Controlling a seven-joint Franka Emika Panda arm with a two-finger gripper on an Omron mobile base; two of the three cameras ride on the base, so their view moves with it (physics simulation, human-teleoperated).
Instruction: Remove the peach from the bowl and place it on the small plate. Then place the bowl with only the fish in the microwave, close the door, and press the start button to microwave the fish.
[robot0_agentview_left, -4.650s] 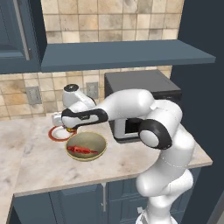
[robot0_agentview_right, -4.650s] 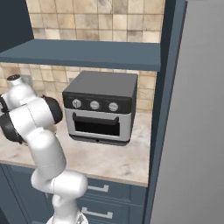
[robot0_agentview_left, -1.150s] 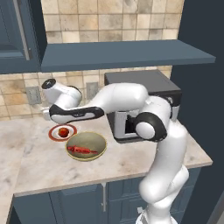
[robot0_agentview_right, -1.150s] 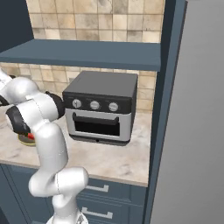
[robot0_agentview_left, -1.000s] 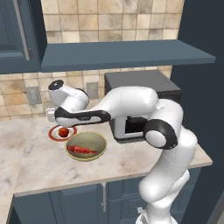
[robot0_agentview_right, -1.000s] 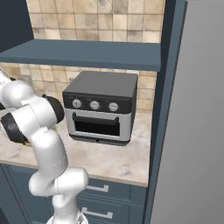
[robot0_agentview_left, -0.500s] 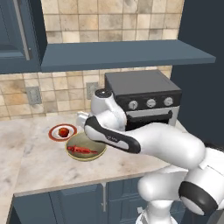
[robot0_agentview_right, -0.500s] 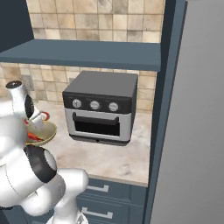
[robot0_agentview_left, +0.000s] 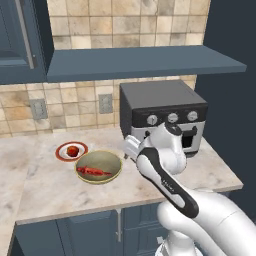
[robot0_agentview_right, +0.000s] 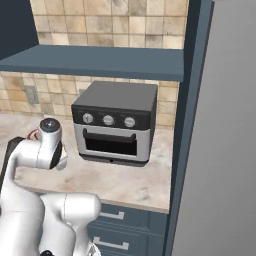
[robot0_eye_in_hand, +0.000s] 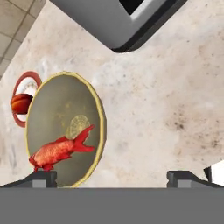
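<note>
Hand view gives us the clearest look: our gripper has its two fingertips spread as wide as they go, with nothing showing between them but the bowl's near rim and bare counter. We see the bowl off to the left of that view, the fish lying inside it alone, its tail toward the bowl's middle. Past the bowl's far edge sits the plate with the peach resting on it.

From the left base view we find the same layout: bowl on the counter, plate just beside it toward the wall, and the toaster oven standing to the right. Our arm's hand sits between the bowl and the oven, above the counter. We see the oven again from the right base view.
</note>
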